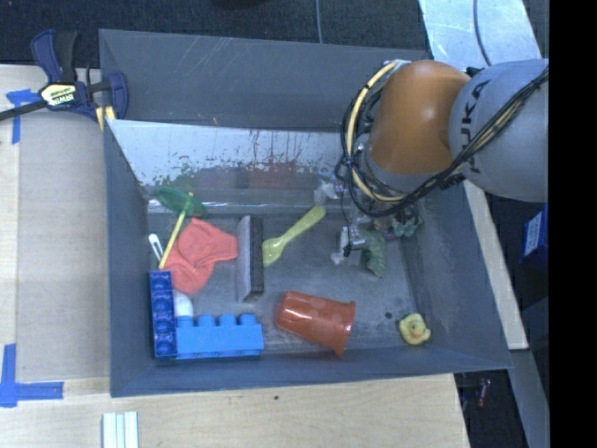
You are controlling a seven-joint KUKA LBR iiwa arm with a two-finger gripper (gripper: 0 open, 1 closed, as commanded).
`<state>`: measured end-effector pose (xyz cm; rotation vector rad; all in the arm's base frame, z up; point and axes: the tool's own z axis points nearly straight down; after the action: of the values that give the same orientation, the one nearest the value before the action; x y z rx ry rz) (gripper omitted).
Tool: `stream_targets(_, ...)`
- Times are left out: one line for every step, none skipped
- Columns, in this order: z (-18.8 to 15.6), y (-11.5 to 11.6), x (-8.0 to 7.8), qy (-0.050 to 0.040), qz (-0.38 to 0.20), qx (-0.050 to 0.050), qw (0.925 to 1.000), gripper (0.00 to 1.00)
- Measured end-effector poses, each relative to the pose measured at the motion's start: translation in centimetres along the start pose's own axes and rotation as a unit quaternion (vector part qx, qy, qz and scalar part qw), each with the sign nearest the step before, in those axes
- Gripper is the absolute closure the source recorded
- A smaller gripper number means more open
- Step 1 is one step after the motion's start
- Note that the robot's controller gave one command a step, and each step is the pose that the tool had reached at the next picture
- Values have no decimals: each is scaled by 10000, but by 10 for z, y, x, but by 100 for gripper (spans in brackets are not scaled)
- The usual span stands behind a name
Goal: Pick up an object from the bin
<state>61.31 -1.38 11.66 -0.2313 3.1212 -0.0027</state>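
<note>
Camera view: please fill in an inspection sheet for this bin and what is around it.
Surface: grey metal bin, floor scuffed, back wall streaked reddish.
Job's things: small dark green thing, right of centre, at the tip of the pincer; grasp cannot be told.
Clutter: blue L-shaped block, orange-red cup on its side, yellow-green spoon, pink cloth, grey bar, small yellow toy.
Pincer: low over the bin's right half.
Cables: yellow and black cables loop round the orange wrist cover.
Surroundings: blue clamp at the bin's top-left rim, blue tape on the pale table at left, orange object at the top edge.
</note>
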Motion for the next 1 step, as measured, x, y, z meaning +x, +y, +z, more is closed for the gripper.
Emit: stream_targets(40,-3,7,23,907,3,9959,0)
